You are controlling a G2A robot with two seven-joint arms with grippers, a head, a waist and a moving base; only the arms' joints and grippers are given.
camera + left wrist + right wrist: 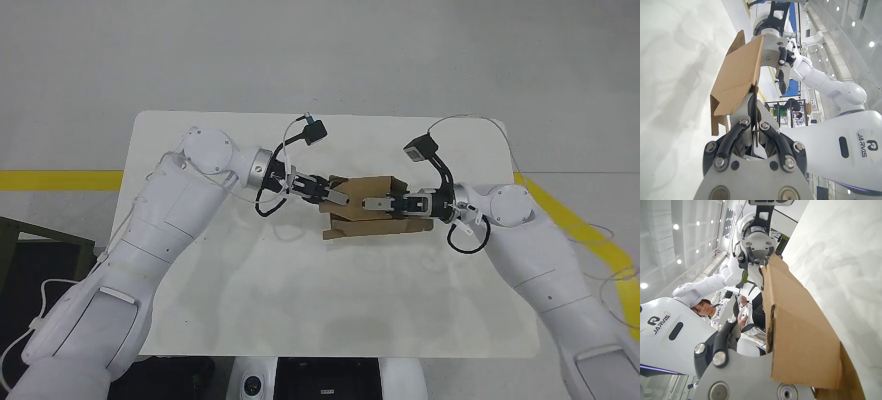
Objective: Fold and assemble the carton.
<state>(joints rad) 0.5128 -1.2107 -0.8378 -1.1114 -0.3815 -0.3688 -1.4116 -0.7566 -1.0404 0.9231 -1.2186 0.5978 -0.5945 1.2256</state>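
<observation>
A brown cardboard carton [365,207], partly folded, is held over the middle of the white table [250,300]. My left gripper [340,197] is at its left end, shut on a flap edge; in the left wrist view the fingers [750,106] pinch the carton [738,75] wall. My right gripper [373,203] is at the carton's right end and stands open. One of its fingers [730,311] stays clear of the carton [800,332]; the other is hidden behind the cardboard. In the right wrist view, the left gripper [761,279] clamps the far end.
The table has bare room on every side of the carton, most of it towards the front edge [340,352]. Yellow floor tape [60,180] runs past both ends of the table. A dark object [30,270] stands on the floor at the left.
</observation>
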